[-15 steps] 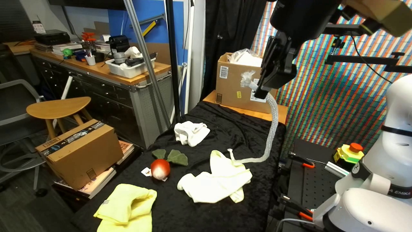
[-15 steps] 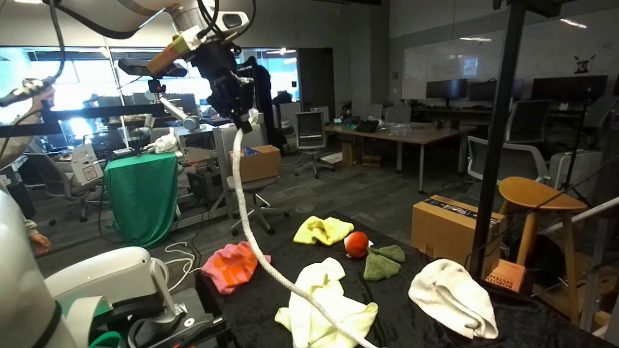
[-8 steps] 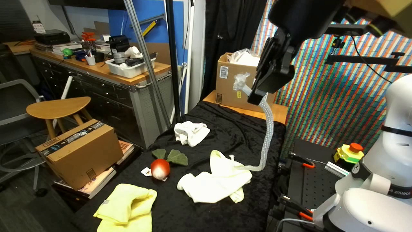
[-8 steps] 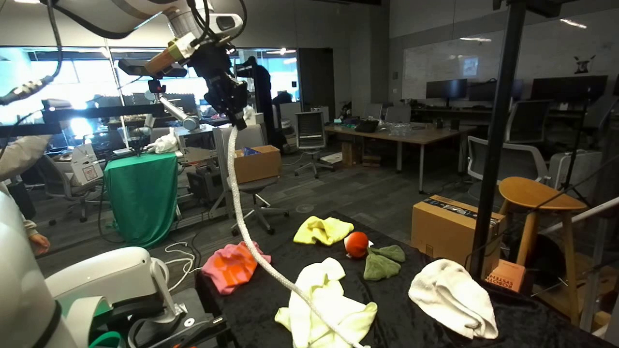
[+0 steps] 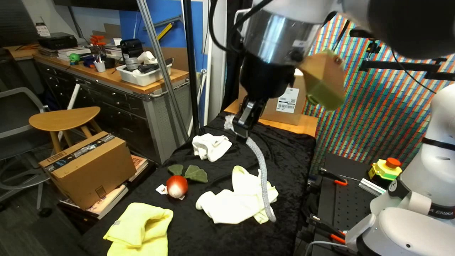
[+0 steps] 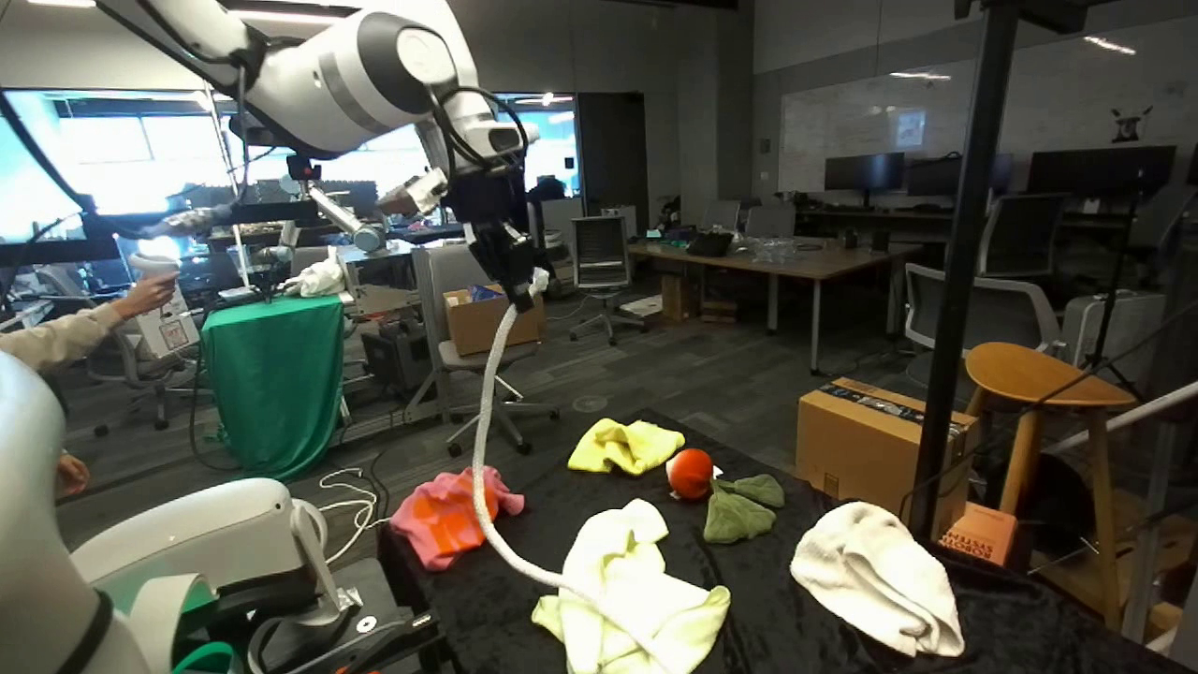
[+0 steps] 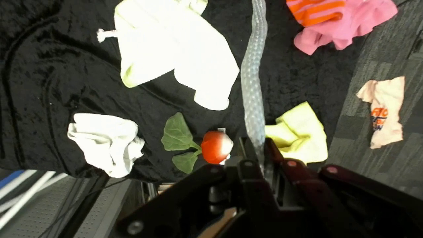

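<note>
My black gripper (image 5: 243, 133) is shut on a whitish braided rope (image 5: 262, 165) near the rope's frayed upper end. It holds that end well above the table, also seen in an exterior view (image 6: 520, 296). In the wrist view the rope (image 7: 252, 82) runs out between the fingertips (image 7: 259, 147). The rope hangs down and its lower part lies over a pale yellow cloth (image 5: 231, 208). A knotted rope end (image 7: 105, 35) sticks out past that cloth. Near it lie a red-and-white plush vegetable (image 5: 177, 186) with green leaves, a yellow cloth (image 5: 142, 227) and a white cloth (image 5: 211, 147).
A pink and orange cloth (image 6: 449, 520) lies at the edge of the black-covered table (image 5: 227, 241). A cardboard box (image 5: 288, 103) stands behind the table. A black post (image 6: 959, 281) rises beside it. A person's hand (image 6: 150, 292) holds a pale device.
In an exterior view my gripper has moved down and left, carrying the rope's upper end; the rope's lower bend has shifted toward the front. The cloths and plush vegetable have not moved.
</note>
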Controlling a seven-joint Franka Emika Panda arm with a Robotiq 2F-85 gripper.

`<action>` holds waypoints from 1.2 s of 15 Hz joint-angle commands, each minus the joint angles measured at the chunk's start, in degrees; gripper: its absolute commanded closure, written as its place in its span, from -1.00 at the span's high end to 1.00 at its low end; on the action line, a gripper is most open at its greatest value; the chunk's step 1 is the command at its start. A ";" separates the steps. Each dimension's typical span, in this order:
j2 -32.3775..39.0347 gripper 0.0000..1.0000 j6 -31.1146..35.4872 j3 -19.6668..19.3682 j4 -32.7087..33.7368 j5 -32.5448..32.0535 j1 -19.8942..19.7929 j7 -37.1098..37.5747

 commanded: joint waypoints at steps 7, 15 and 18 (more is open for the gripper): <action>21.64 -0.84 3.06 -6.36 11.20 -16.72 -2.89 25.44; 28.62 -0.84 4.11 -18.72 16.51 -15.93 -3.97 29.90; 30.29 -0.84 5.60 -22.00 13.65 -18.13 -3.62 30.83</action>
